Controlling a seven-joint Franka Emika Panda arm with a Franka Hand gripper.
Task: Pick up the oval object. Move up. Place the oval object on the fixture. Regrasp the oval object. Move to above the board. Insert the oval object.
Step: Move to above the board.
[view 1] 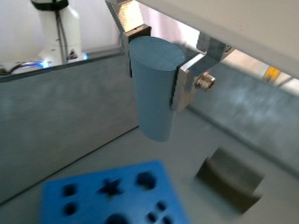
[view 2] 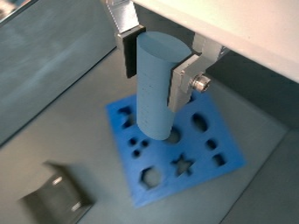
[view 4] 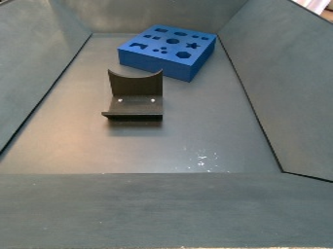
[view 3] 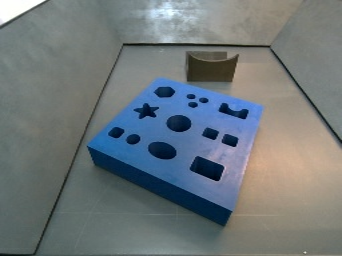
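Observation:
My gripper (view 1: 158, 63) is shut on the oval object (view 1: 155, 92), a light grey-blue peg that hangs upright between the silver fingers (view 1: 184, 86) in both wrist views. The same gripper (view 2: 158, 70) and oval object (view 2: 158, 92) are well above the floor, and neither appears in the side views. The blue board (view 2: 177, 149) with its cut-out holes lies flat below; the peg's lower end overlaps it in one wrist view. The board (view 3: 174, 140) and the olive-brown fixture (view 3: 211, 65) stand apart in both side views, with nothing in the fixture's (view 4: 134, 92) notch.
Grey sloping walls (view 3: 67, 80) enclose the floor on all sides. The board (view 4: 169, 51) sits near one end wall and the fixture (view 1: 230, 179) a short way from it. A white stand (view 1: 56, 31) shows beyond the wall.

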